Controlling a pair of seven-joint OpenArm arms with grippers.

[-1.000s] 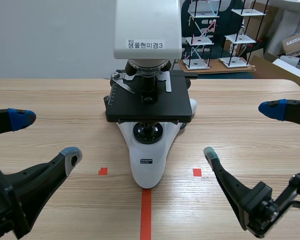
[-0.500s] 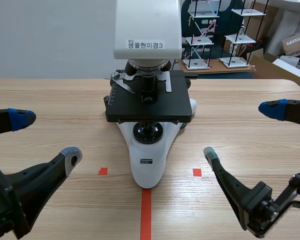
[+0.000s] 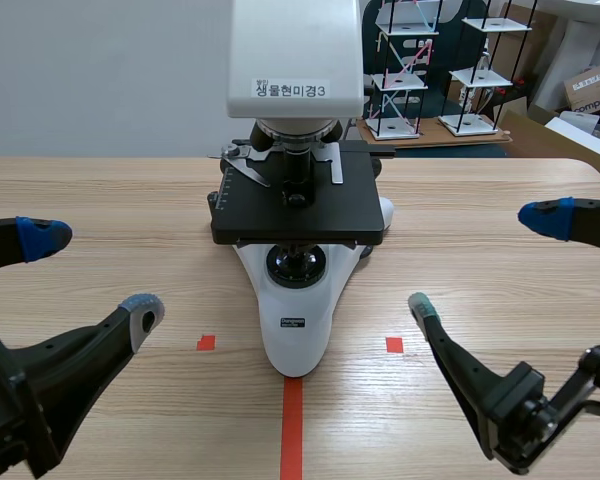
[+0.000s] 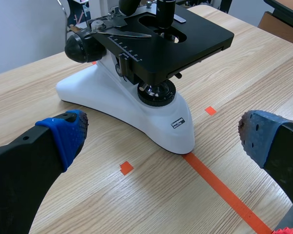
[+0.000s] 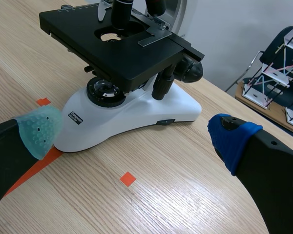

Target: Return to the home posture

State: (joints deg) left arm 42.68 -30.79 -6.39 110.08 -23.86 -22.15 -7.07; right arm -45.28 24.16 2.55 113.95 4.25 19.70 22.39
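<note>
Tabletop [image 3: 100, 190], microscope [image 3: 298, 330], left tool [image 3: 90, 272], right tool [image 3: 482, 262] unchanged

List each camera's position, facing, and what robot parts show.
Scene view: between the arms, facing across the table at the microscope; left hand and right hand enter low from the sides, both open.
Left wrist view: on the left arm, looking forward and down at the microscope's base; its own two fingers show.
Right wrist view: on the right arm, looking down at the base from the opposite side; its own two fingers show.
Shared: both wrist views catch the black stage and the orange-red tape line.
</note>
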